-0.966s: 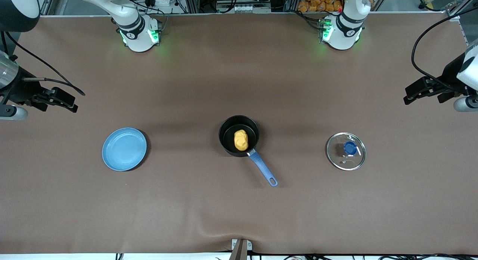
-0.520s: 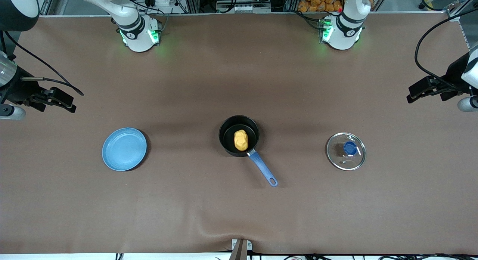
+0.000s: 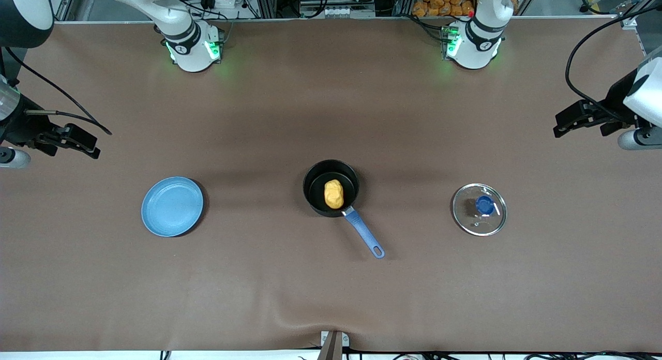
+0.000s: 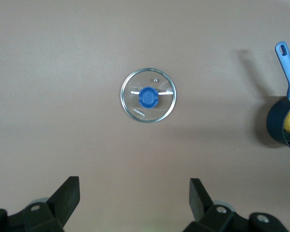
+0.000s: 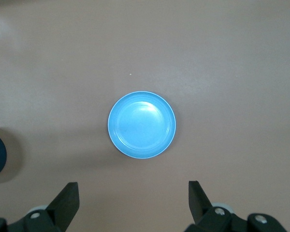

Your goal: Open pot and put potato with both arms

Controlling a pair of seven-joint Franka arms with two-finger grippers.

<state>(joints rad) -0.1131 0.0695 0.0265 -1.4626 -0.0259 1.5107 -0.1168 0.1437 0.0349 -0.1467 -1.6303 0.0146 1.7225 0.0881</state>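
Apparently the job is finished, as far as I can judge. My landmark is the pot (image 3: 331, 188), a small black saucepan sitting near the middle of the table (image 3: 331, 298). Its mouth is uncovered, and the potato (image 3: 333, 194), a lumpy yellow-orange oval, lies inside it on the black bottom. Its blue handle (image 3: 364, 233) points from the pot toward the front camera, angled a little toward my left arm's end.

The lid (image 3: 479, 209), round glass with a blue knob, lies flat on the table, well apart from the pot toward my left arm's end. A blue plate (image 3: 172, 206) with nothing on it lies about as far from the pot toward my right arm's end.

Both my arms wait. My left gripper (image 3: 571, 120) hangs high above the table at the left arm's end, past the lid as seen from the pot; its fingers (image 4: 67, 195) stand wide apart, holding nothing. My right gripper (image 3: 77, 140) hangs high above the right arm's end, past the plate, fingers (image 5: 67, 200) equally spread and empty.

I judge nothing is left except perhaps parking the arms.

For room: broad bare brown cloth surrounds the pot on every side, with lid and plate the only obstacles. The table edge nearest the front camera is well apart from the handle's loop, and the cloth ripples slightly there.
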